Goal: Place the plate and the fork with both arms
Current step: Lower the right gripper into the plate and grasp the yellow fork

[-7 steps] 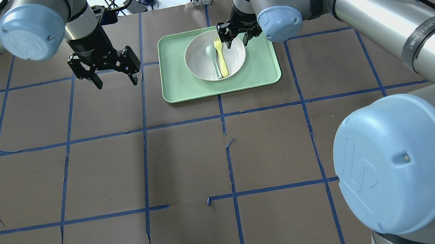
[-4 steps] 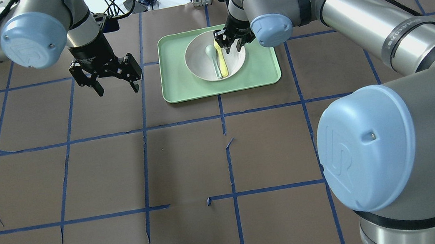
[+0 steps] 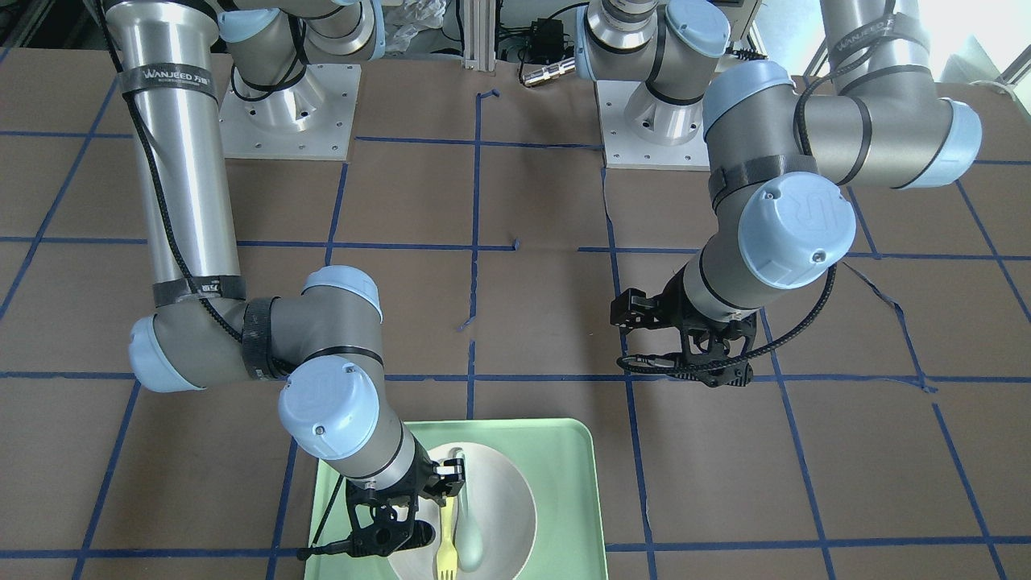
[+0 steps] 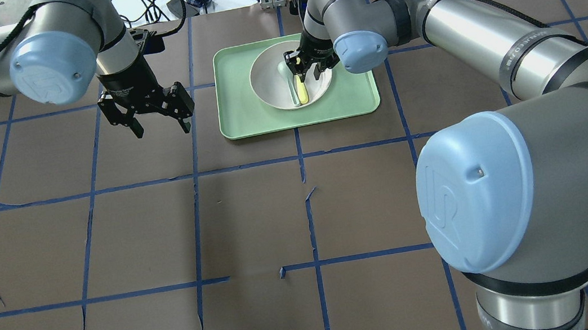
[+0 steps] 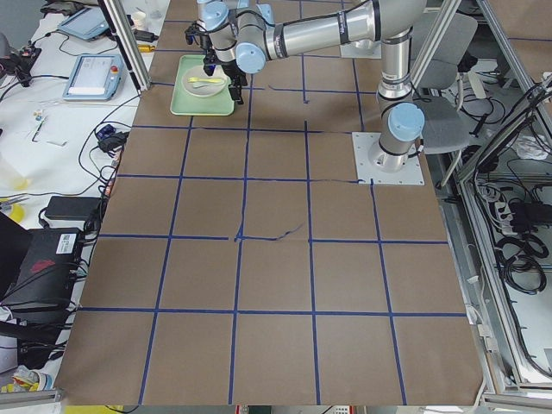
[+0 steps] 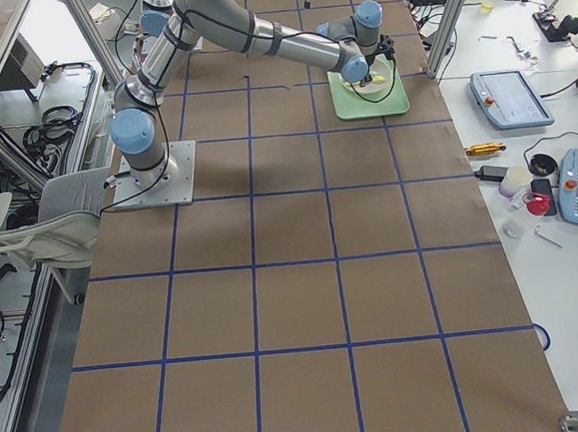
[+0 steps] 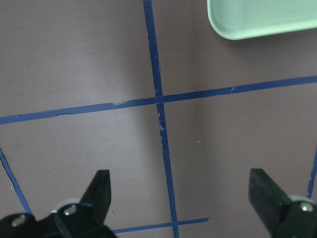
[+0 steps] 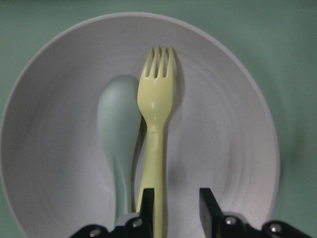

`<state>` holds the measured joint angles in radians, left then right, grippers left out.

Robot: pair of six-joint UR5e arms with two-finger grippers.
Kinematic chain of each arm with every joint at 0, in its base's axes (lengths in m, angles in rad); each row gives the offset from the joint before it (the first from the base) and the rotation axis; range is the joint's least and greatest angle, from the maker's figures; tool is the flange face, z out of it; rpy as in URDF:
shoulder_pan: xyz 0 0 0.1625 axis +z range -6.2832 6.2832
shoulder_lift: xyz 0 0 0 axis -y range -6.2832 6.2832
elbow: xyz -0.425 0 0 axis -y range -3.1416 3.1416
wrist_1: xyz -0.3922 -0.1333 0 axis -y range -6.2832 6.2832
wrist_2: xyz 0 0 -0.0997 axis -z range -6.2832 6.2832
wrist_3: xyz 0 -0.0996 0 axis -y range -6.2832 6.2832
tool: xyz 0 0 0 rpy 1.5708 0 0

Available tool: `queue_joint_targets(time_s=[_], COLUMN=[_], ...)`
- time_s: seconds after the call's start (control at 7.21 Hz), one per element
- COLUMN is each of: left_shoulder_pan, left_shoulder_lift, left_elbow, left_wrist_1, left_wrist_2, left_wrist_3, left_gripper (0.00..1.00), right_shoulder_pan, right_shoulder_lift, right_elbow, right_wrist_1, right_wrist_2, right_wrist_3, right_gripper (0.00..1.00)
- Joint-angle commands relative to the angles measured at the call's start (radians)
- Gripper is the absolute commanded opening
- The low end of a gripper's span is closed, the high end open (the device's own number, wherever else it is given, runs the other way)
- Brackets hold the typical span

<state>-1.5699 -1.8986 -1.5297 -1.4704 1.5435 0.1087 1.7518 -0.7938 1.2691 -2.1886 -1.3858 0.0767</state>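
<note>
Black band (image 3: 171, 78) on right arm (image 3: 193, 211) reads "WANJEED".

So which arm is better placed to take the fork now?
Right. The right gripper hangs over the plate, its open fingers either side of the fork handle. The left gripper hovers open over the table, beside the tray.

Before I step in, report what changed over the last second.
The right gripper moved from the plate's far rim in over the fork. Its fingers now straddle the fork's handle, jaws not closed on it. The left gripper shifted only slightly and stayed open over the table. Plate, fork, spoon and tray lie as before.
</note>
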Motion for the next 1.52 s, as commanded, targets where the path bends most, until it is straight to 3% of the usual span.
queue_joint_targets(time_s=[0.0,0.69,0.83,0.97,1.11,1.39], left_shoulder_pan=[0.001,0.033,0.033,0.033,0.034,0.039], left_shoulder_lift=[0.006,0.009,0.009,0.010,0.012,0.015], left_elbow=[-0.001,-0.003,-0.003,-0.003,-0.001,-0.001], left_wrist_1=[-0.001,-0.002,-0.002,-0.002,-0.002,-0.002], left_wrist_2=[0.004,0.001,0.003,0.003,0.004,0.004], left_wrist_3=[-0.001,0.048,0.048,0.048,0.048,0.049], left_gripper=[1.00,1.00,1.00,1.00,1.00,1.00], right_shoulder_pan=[0.011,0.014,0.014,0.014,0.014,0.021], right_shoulder_lift=[0.025,0.042,0.042,0.042,0.042,0.042], right_elbow=[-0.025,-0.036,-0.036,-0.034,-0.034,-0.034], right_wrist_1=[0.000,-0.002,-0.002,0.000,0.000,0.000], right_wrist_2=[0.002,0.002,0.002,0.002,0.004,0.002], right_wrist_3=[0.003,0.003,0.003,0.003,0.003,-0.002], right_gripper=[0.43,0.46,0.44,0.32,0.31,0.45])
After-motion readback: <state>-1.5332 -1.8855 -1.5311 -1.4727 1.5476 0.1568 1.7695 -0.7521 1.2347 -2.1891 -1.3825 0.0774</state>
